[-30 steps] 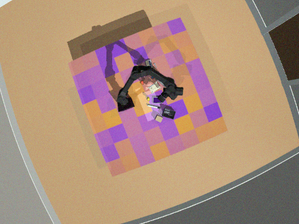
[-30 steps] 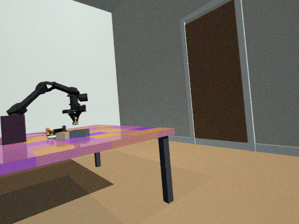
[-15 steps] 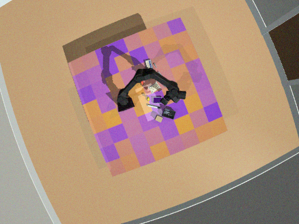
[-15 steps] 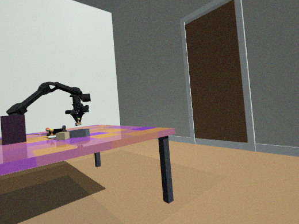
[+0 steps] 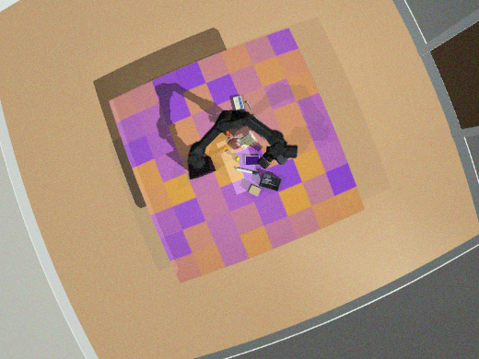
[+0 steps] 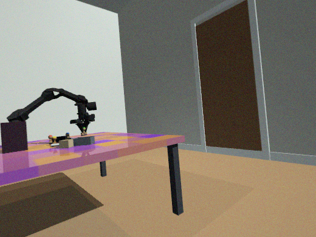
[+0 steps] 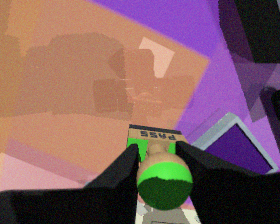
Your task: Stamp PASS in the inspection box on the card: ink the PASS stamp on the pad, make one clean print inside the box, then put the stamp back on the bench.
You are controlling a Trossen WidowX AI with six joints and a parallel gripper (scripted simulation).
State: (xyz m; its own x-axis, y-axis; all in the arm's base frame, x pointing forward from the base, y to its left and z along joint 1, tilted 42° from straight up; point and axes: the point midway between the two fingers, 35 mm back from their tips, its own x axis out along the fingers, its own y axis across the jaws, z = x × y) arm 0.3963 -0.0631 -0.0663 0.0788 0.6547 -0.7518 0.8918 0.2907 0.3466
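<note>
My gripper [image 6: 84, 129] [image 7: 156, 148] points down, shut on the PASS stamp [image 6: 84, 133] [image 7: 163, 172], which has a green and wooden round handle. Its PASS label shows in the wrist view, and its underside is hidden. In the top view the fingertips are hidden by the arm, right of the card and pad. The ink pad [image 5: 244, 160] [image 7: 215, 128], purple with a grey rim, is right of the stamp in the wrist view. The pale card [image 5: 249, 138] [image 7: 189, 215] shows only partly at the wrist view's bottom edge; whether its box bears a print cannot be told.
A yellow-topped stamp [image 5: 237, 158] [image 6: 54, 138] and a red-topped one [image 5: 227, 133] [image 6: 50, 137] stand near the pad and card. A pen [image 5: 245, 170], a dark box [image 5: 270, 181] [image 6: 85, 140] and a beige block [image 5: 254, 190] [image 6: 66, 143] lie beyond the pad.
</note>
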